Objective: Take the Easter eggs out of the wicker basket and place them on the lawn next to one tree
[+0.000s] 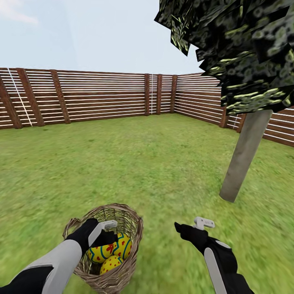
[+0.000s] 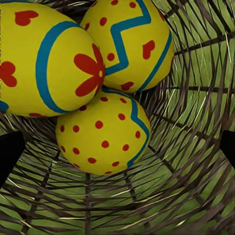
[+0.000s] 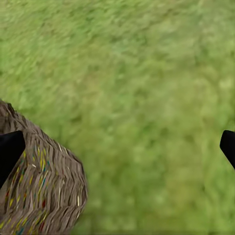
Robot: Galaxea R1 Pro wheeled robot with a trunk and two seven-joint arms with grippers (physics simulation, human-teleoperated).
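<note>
All three Easter eggs lie touching one another inside the wicker basket on the lawn. Left claw reaches into the basket just above the eggs, fingers wide. Right claw hovers over grass beside the basket, wide, holding nothing. The tree stands ahead to the right.

A fenced garden: lawn, wooden fence, tree.
</note>
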